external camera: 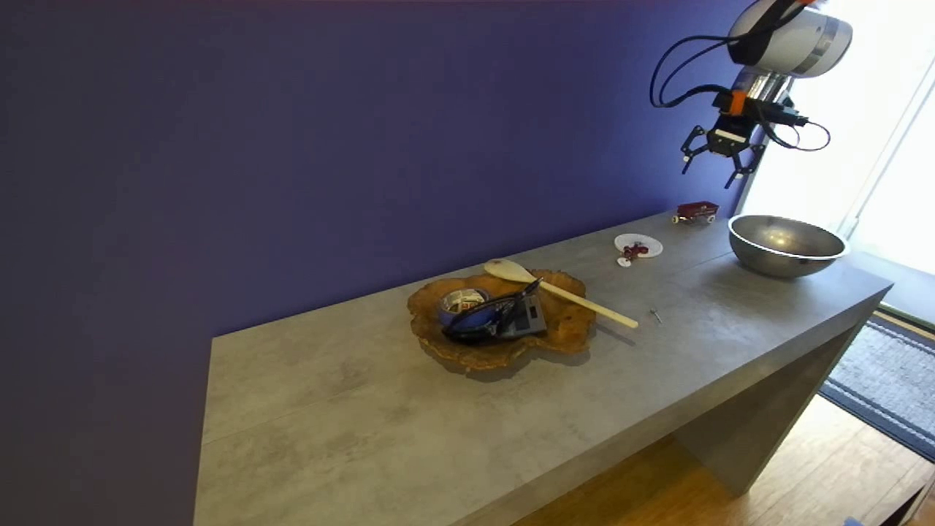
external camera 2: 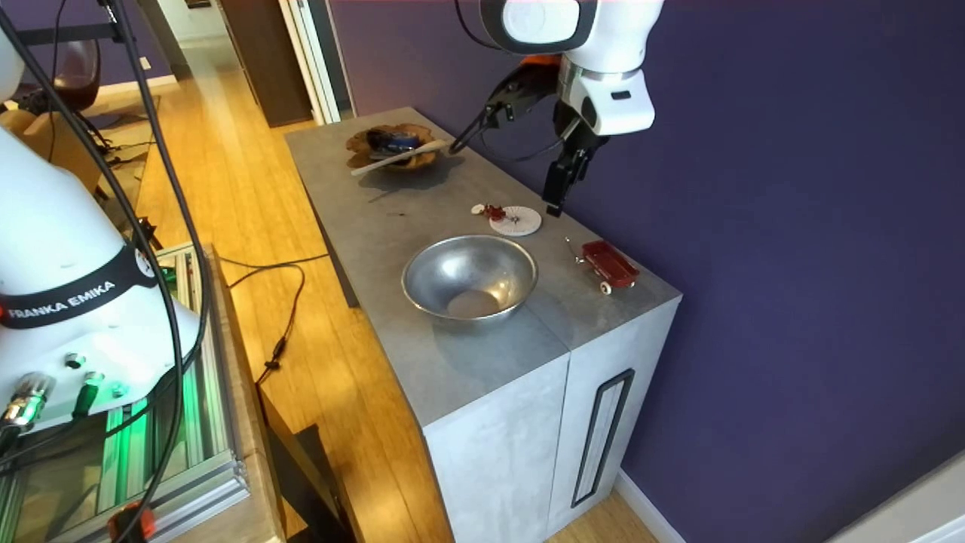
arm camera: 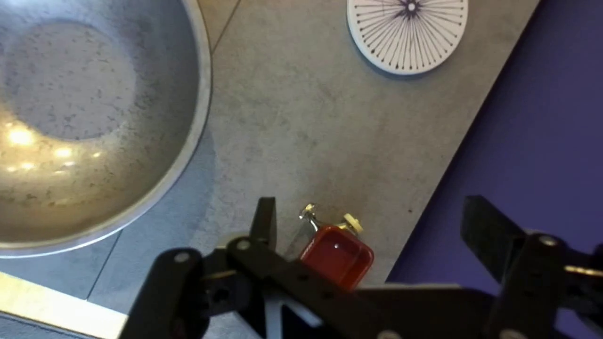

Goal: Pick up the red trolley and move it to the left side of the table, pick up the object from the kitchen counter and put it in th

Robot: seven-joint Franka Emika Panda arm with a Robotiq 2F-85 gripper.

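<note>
The red trolley, a small red wagon with white wheels and a thin metal handle, stands upright on the grey table near the purple wall. It also shows in an exterior view and, partly hidden by the gripper's linkage, in the wrist view. My gripper is open and empty, in the air above the trolley. In the wrist view its fingers are wide apart, with the trolley visible between them, nearer the left finger. Nothing touches the trolley.
A steel bowl stands beside the trolley. A small red toy with a white spoked wheel lies near the wall. A wooden tray holds a blue tape roll, dark items and a wooden spoon. A tiny metal piece lies nearby.
</note>
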